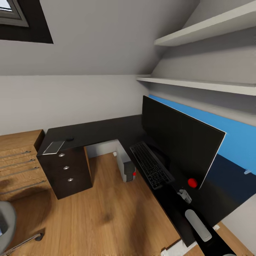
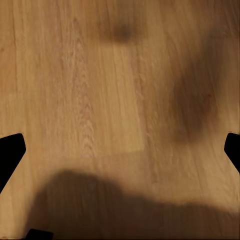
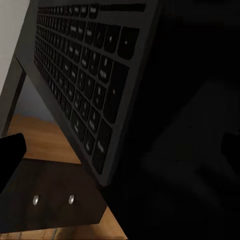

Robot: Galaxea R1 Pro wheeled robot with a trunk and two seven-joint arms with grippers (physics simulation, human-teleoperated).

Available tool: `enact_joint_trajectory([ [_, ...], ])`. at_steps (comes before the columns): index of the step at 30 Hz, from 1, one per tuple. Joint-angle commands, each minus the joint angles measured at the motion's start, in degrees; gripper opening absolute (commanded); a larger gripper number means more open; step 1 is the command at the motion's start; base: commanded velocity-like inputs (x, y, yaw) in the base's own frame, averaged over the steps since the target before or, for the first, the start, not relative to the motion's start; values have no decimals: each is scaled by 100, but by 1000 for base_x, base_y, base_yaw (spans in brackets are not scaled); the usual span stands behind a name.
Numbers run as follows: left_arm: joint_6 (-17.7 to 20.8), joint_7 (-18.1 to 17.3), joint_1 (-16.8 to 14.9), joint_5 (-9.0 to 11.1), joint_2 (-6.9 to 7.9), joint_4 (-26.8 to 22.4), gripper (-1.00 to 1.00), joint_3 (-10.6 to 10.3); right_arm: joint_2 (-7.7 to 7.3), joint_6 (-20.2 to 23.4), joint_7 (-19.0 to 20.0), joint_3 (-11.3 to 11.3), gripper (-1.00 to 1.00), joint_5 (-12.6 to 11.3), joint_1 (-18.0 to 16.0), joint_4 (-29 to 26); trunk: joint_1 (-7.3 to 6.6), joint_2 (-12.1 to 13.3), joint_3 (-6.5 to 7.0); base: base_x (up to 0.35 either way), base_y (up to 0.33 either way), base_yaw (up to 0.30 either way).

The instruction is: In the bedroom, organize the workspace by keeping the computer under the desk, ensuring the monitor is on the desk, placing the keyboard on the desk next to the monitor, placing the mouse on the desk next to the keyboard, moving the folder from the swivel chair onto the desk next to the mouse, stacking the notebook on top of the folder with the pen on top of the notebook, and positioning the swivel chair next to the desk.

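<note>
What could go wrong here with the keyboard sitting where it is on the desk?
The keyboard lies at the front edge of the desk, one corner apparently past it, so a nudge from the right gripper might tip it off. The monitor stands close behind, leaving the arm little room.

I see the desk (image 1: 103,131) running from the middle of the head view down to the lower right — black and shiny on top. The monitor (image 1: 177,137) stands on it at the right, with the keyboard (image 1: 151,165) lying flat just in front. Far off at the left end lie the mouse (image 1: 69,139) and a flat grey pad (image 1: 54,147). The wooden floor (image 1: 106,209) fills the bottom — the computer (image 1: 125,165) sits on it under the desk.
</note>
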Motion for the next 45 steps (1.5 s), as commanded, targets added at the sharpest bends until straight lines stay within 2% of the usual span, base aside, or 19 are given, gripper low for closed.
enact_joint_trajectory([
  [1, -16, -41, -5, 64, -2, 12, 100, -27, -5, 8, 1, 13, 100, -42, -2, 9, -3, -3, -6, -242, -93, 0],
  [9, -16, -41, -5, 68, -1, 12, 100, -27, -4, 8, 7, 32, 100, -34, -3, 21, -3, -3, -6, -215, -92, 0],
  [22, -16, -41, -5, 68, 6, 12, 100, -27, 10, 8, 13, 86, 100, -40, -3, -164, -3, -3, -6, -19, -9, 2],
  [33, -16, -41, -5, 68, 6, 12, 100, -27, 73, 8, 11, 82, 100, -38, -2, -215, -3, -3, -6, -6, 0, 171],
  [38, -14, -41, -5, 68, 6, 12, 100, -27, 78, 5, 9, 95, 100, -35, -5, -209, -3, -3, -6, -231, 0, 26],
  [42, -9, -41, -5, 68, 6, 12, 100, -29, 174, -104, 0, 113, 100, 5, -9, -194, -3, -3, -6, -314, 0, 4],
  [45, -8, -41, -5, 68, 6, 12, 100, -28, 259, -147, 0, 124, 100, 119, -10, -191, -3, -3, -6, -316, 0, 21],
])
